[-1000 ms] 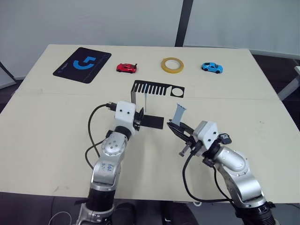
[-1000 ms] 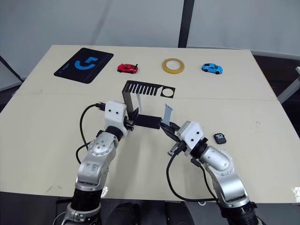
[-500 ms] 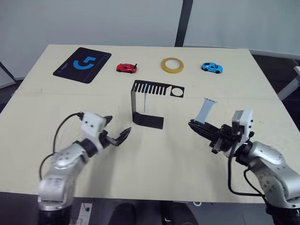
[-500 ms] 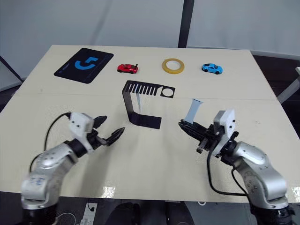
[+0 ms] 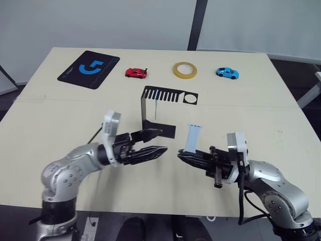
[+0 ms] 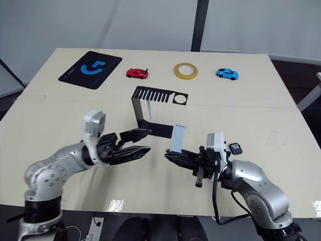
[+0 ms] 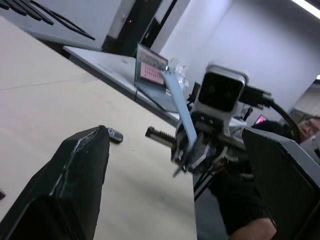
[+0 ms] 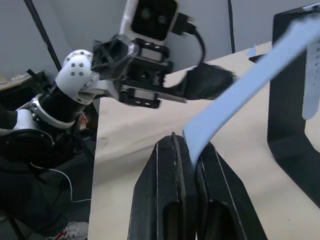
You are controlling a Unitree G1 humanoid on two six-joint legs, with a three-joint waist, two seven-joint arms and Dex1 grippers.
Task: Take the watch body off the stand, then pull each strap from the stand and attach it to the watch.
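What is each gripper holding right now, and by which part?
The right gripper pinches one pale strap by its lower end, the rest sticking up. The left gripper is open and holds nothing.

Beige table [image 5: 60, 125], pale grey wall [image 5: 100, 22], dark post [image 5: 196, 22]
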